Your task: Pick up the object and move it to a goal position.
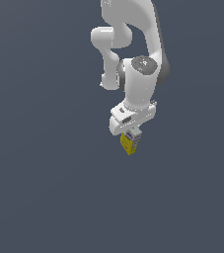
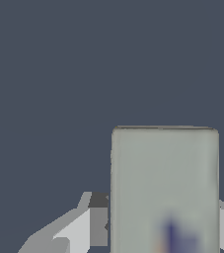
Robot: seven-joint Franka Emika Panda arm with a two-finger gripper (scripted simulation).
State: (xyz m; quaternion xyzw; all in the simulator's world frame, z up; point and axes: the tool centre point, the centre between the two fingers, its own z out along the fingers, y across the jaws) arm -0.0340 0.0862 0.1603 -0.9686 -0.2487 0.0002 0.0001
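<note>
While the arm (image 1: 133,64) points straight down, the gripper (image 1: 130,134) is closed on the carton (image 1: 128,143), whose yellow lower body hangs below the fingers (image 2: 96,220). In the wrist view, the carton's grey-white top with blue marks sits between both fingers.

No text is legible; the carton (image 2: 164,188) shows only blurred blue marks
</note>
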